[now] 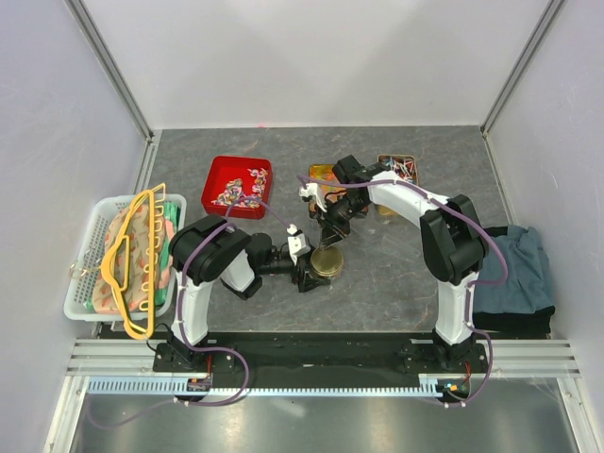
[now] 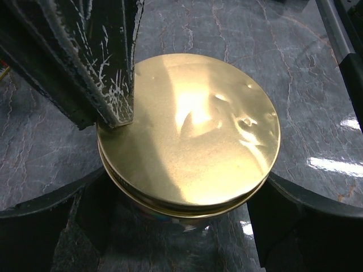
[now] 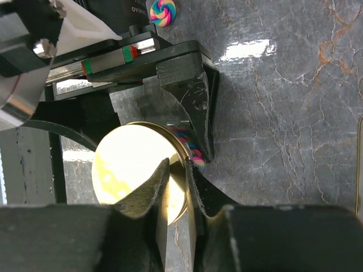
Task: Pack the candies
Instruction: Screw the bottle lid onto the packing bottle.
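Gold lid [image 1: 328, 262] caps a jar [image 3: 190, 148] mid-surface [image 1: 396, 274]. From above, the left claw [image 1: 310, 272] is clamped round the jar and the right claw [image 1: 330, 238] meets the lid. The candies [image 1: 241, 189] lie close together in the red tray [image 1: 219, 168]. Left wrist: the lid looks slightly askew. Right wrist: the right claw pinches only the lid's rim. Brace the jar firmly and turn squarely, lest that thin bite slip.

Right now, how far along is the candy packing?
Done: colour shows under the lid, perhaps packed candies. In hand: the left claw holds the jar while the right claw pinches the rim of its gold lid; closing or opening, I cannot tell. Left: many candies lie in the red tray.
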